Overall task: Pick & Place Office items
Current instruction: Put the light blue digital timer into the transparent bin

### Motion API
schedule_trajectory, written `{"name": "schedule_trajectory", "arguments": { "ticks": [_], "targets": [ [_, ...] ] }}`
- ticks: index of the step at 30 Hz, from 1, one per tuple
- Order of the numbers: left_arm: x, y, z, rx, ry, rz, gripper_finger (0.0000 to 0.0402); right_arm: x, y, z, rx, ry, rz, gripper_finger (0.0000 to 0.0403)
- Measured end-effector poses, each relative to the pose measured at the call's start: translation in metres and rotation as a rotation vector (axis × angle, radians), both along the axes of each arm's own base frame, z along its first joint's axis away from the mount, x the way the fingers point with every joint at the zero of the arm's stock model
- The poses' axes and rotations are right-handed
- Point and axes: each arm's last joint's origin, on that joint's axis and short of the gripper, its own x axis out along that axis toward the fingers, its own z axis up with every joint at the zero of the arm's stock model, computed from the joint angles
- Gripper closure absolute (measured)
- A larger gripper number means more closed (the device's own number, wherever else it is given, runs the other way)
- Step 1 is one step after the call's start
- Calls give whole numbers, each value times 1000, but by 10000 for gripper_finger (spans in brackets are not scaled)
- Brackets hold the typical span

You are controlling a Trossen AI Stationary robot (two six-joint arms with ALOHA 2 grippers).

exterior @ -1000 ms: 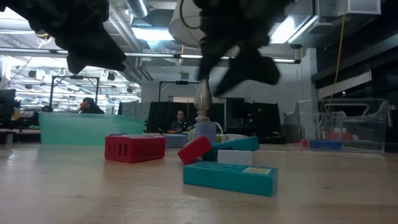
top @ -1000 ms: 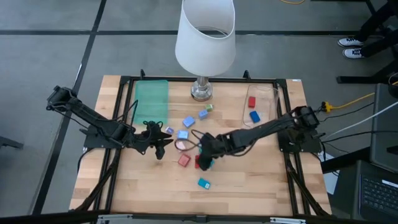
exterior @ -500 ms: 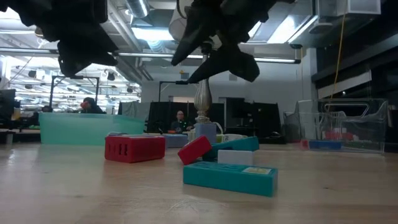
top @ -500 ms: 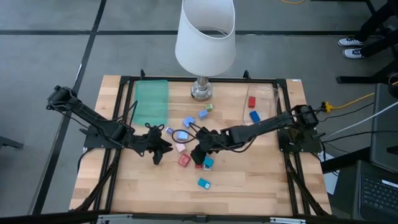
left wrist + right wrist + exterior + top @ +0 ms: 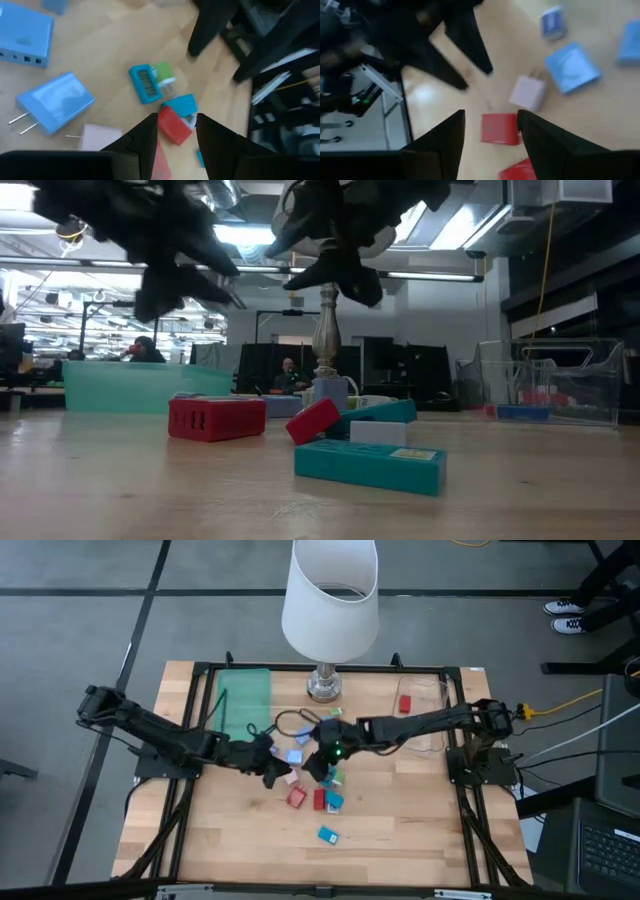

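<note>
The office items lie in a loose cluster at mid table: a red block [image 5: 297, 797], another red one [image 5: 320, 800], a teal piece [image 5: 333, 802], a blue plug adapter [image 5: 295, 755] and a lone teal piece [image 5: 328, 835]. My left gripper [image 5: 275, 772] hovers open at the cluster's left side; a red block [image 5: 172, 125] shows beyond the gap between its fingers. My right gripper [image 5: 325, 755] hangs open over the cluster's far part, above a red block [image 5: 500, 129] and a pink piece [image 5: 527, 92]. In the low view both grippers [image 5: 180, 270] [image 5: 330, 260] are well clear of the table.
A lamp [image 5: 330, 600] stands on its base [image 5: 323, 688] at the far middle. To its left lies a flat green tray [image 5: 245, 705]. At the far right a clear bin [image 5: 425, 700] holds a red piece [image 5: 405, 705]. The two grippers are close together.
My left gripper has moved toward the table's right, in against the cluster, and has rolled about its own line. My right gripper has risen and drawn back toward the far edge, off the red and teal pieces, which stay on the table.
</note>
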Motion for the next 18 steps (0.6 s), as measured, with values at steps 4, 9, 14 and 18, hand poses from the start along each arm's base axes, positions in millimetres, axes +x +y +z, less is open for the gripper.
{"name": "schedule_trajectory", "arguments": {
  "ticks": [4,9,14,18],
  "targets": [
    [23,6,-7,31,94,-63,250,-14,-16,11,-89,47,0,209],
    [60,18,-17,-8,196,-148,220,-34,-30,27,-149,110,-9,209],
    [97,30,-31,-30,384,-134,200,-50,-35,45,-177,106,-17,209],
    [127,38,-31,-52,476,-144,200,-58,-37,57,-208,83,-25,209]
  ]
}}
